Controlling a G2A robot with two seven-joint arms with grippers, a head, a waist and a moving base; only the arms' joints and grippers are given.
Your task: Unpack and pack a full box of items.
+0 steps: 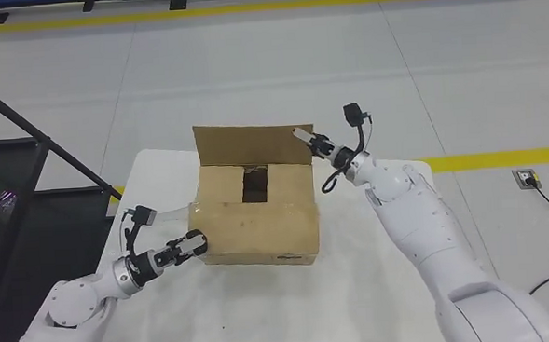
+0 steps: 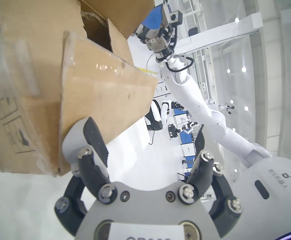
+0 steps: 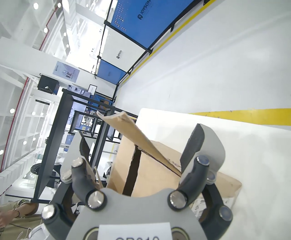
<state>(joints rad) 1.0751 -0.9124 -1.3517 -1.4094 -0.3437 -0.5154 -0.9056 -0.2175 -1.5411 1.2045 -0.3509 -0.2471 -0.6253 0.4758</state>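
The box (image 1: 258, 218) sat in the middle of the tabletop (image 1: 374, 287) with its back flap (image 1: 240, 143) standing up, the wide-open right gripper (image 1: 306, 138) just beside that flap's end, and the open left gripper (image 1: 197, 243) low by the box's left side.

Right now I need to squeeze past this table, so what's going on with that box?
A two-armed robot is working on a cardboard box that sits on a white table. The box's back flap stands upright, and the other top flaps leave a dark gap; what is inside cannot be seen. The right claw is open at the right end of the upright flap. The left claw is open beside the box's near left corner. Neither holds anything.
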